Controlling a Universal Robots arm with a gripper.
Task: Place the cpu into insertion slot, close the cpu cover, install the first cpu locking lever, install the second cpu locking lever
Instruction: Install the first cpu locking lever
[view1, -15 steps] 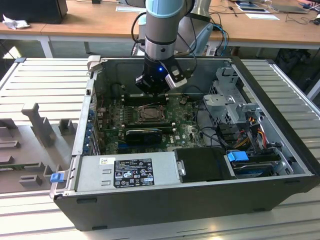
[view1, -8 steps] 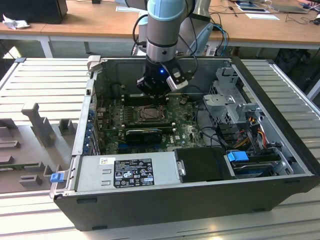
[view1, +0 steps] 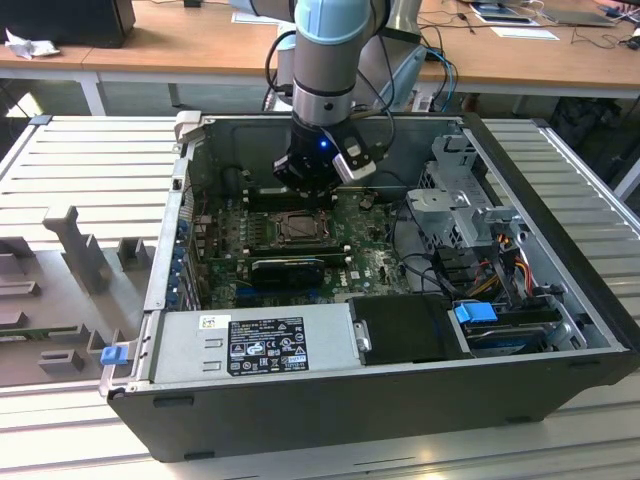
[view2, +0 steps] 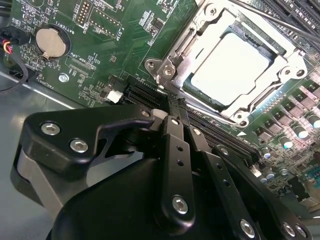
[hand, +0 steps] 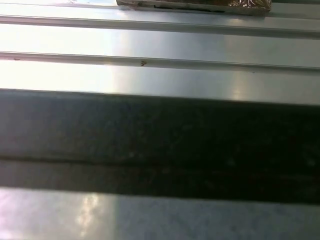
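1. The gripper (view1: 312, 180) is hanging inside the open computer case (view1: 560, 330) in the exterior view, just above the green motherboard (view1: 225, 250) and close behind the insertion slot (view1: 298, 228)
2. In the second wrist view the gripper (view2: 172, 102) is showing its two black fingers (view2: 176, 150) pressed together with no gap between them, gripping nothing, their tips sitting near one corner of the socket frame
3. The cpu (view2: 229, 67) is lying flat in the insertion slot (view2: 172, 70), its pale metal top showing through the window of the frame
4. The cpu cover (view2: 260, 42) is lying down over the chip's edges, framing it on all sides
5. A thin metal locking lever (view2: 280, 22) is running along one side of the socket, and whether it is latched I cannot tell
6. A round coin battery (view2: 49, 41) is sitting on the board well apart from the socket
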